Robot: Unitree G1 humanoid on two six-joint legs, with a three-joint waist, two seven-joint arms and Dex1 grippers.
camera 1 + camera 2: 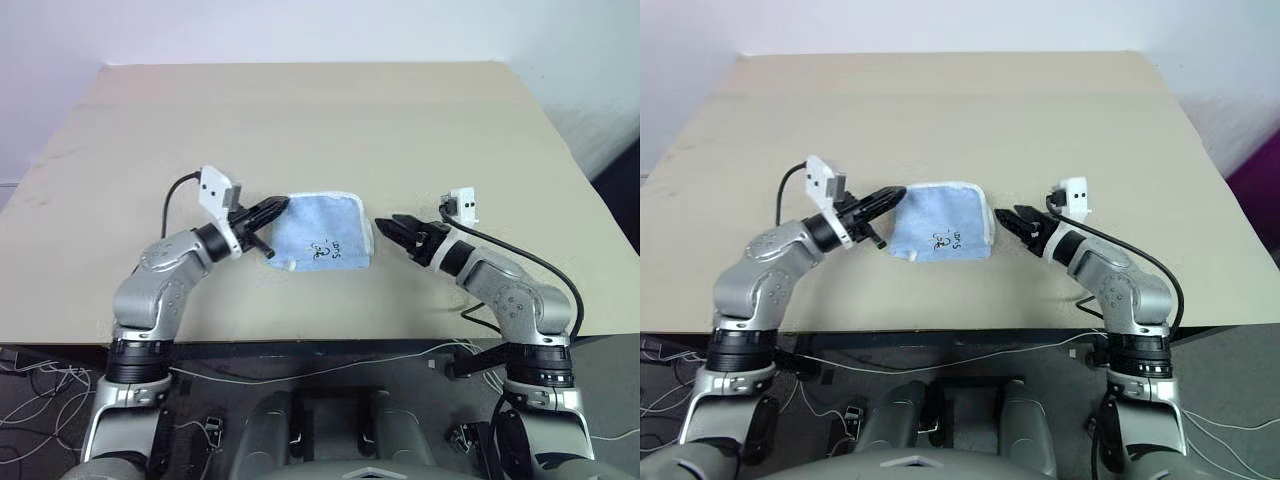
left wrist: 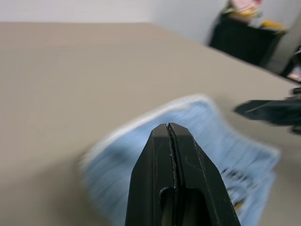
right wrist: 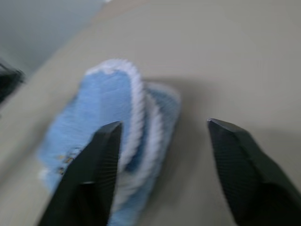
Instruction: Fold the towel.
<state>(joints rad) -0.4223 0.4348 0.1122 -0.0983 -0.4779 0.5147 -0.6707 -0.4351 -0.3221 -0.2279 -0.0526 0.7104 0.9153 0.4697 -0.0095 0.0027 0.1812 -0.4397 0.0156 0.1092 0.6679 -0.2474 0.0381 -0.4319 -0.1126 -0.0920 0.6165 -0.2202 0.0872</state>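
Note:
The towel (image 1: pixel 318 236) lies folded into a small light blue pad with white edging and a dark mark (image 1: pixel 326 250), near the front middle of the table. My left gripper (image 1: pixel 276 209) is shut, level, with its tip at the towel's left upper edge; the left wrist view shows its pressed-together fingertips (image 2: pixel 168 128) holding nothing, with the towel (image 2: pixel 214 134) just beyond. My right gripper (image 1: pixel 390 227) stands open just right of the towel, apart from it. In the right wrist view its fingers (image 3: pixel 96 165) flank the towel's layered white edge (image 3: pixel 136 108).
The beige table (image 1: pixel 320 120) stretches wide behind and to both sides of the towel. Its front edge runs just below my arms, with cables (image 1: pixel 60 385) hanging beneath. Dark furniture (image 2: pixel 247 40) stands beyond the table's right side.

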